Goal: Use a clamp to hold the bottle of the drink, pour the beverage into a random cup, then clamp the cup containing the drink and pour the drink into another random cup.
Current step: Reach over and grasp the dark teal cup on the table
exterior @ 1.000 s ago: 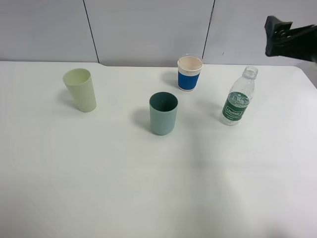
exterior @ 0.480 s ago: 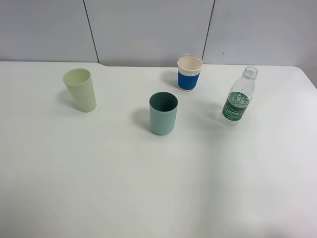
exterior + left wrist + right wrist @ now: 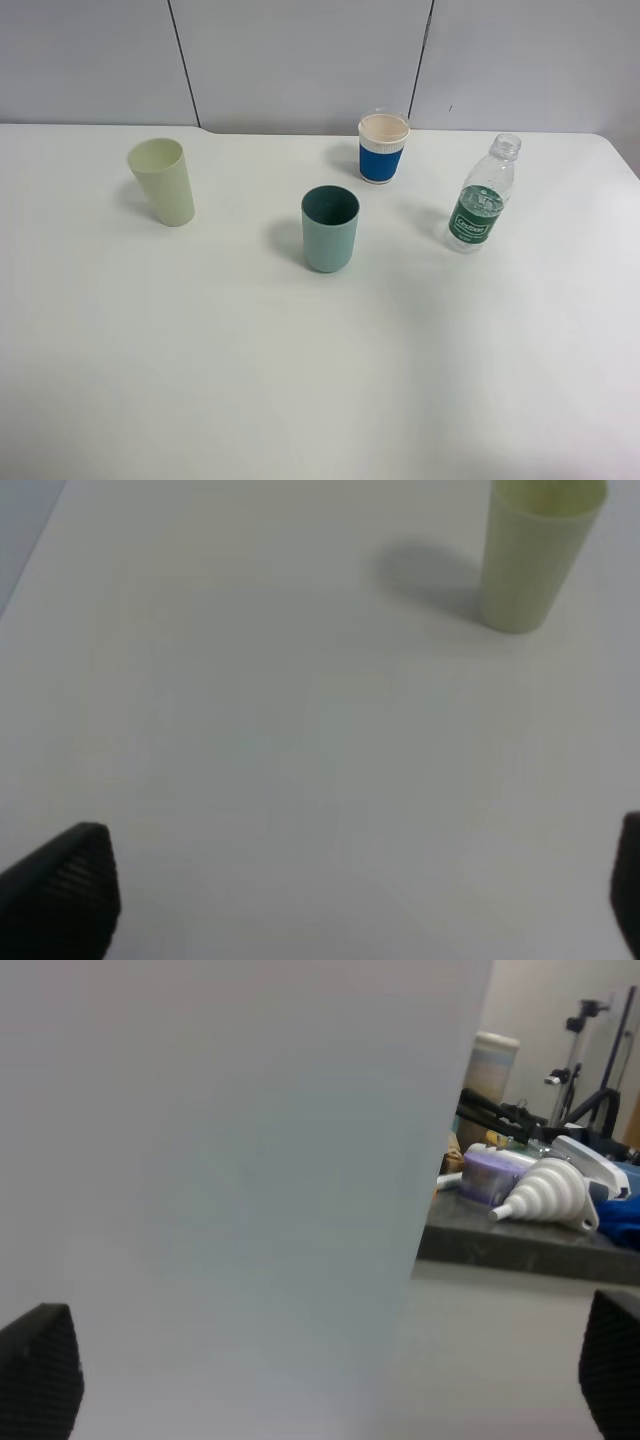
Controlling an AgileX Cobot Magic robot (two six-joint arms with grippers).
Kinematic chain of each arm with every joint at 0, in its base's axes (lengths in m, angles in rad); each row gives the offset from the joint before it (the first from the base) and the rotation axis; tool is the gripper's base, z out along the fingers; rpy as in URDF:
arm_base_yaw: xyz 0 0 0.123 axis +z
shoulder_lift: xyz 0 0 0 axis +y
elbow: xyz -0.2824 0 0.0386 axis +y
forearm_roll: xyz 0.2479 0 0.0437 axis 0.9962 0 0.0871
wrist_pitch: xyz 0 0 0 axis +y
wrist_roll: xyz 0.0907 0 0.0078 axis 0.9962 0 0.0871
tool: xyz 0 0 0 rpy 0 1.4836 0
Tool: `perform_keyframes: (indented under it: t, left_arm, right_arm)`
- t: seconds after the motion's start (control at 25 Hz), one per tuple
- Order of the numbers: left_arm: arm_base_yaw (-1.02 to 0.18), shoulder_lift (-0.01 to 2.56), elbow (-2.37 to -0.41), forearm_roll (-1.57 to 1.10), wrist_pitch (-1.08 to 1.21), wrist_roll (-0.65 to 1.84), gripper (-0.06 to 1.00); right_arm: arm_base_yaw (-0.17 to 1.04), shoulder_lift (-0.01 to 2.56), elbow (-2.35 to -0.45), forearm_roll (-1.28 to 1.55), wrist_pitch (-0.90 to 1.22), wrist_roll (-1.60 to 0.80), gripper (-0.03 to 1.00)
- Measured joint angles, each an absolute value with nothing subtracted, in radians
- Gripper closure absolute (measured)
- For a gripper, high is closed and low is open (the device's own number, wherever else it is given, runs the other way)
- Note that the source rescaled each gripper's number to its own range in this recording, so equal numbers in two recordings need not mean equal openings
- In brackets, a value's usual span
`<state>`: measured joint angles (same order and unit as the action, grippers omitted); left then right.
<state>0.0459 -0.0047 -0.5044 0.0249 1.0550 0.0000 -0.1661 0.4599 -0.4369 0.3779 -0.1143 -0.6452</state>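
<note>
A clear plastic bottle (image 3: pixel 481 196) with a green label stands upright at the right of the white table (image 3: pixel 300 380). A teal cup (image 3: pixel 330 228) stands in the middle. A paper cup with a blue sleeve (image 3: pixel 383 147) stands behind it. A pale green cup (image 3: pixel 162 181) stands at the left and also shows in the left wrist view (image 3: pixel 535 555). No gripper shows in the exterior view. My left gripper (image 3: pixel 350 895) is open and empty above the table, apart from the pale green cup. My right gripper (image 3: pixel 325 1365) is open and empty, facing a grey wall panel (image 3: pixel 230 1180).
Grey wall panels (image 3: pixel 300 60) stand behind the table's back edge. The table's right edge runs well to the right of the bottle. In the right wrist view a dark bench (image 3: pixel 530 1245) with a white funnel (image 3: pixel 545 1192) and other clutter lies beyond the panel.
One second ago my right arm showed at the top right of the exterior view, above the bottle. It has since moved out of that view. The cups and bottle have not moved.
</note>
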Motion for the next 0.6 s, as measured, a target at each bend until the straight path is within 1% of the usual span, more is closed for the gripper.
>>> perform_keyframes:
  t: [0.28,0.4,0.6]
  left_arm:
    - [0.046,-0.005,-0.504,0.025,1.055,0.000,-0.06]
    - [0.046,-0.005,-0.504,0.024,1.055,0.000,-0.06]
    - [0.046,-0.005,-0.504,0.024,1.055,0.000,-0.06]
  right_arm:
    - [-0.172,0.434,-0.574,0.152,0.220,-0.507,-0.03]
    - [-0.172,0.403,-0.590,0.092,0.293,-0.431,-0.03]
    - [-0.172,0.265,-0.591,0.057,0.385,-0.312,-0.03]
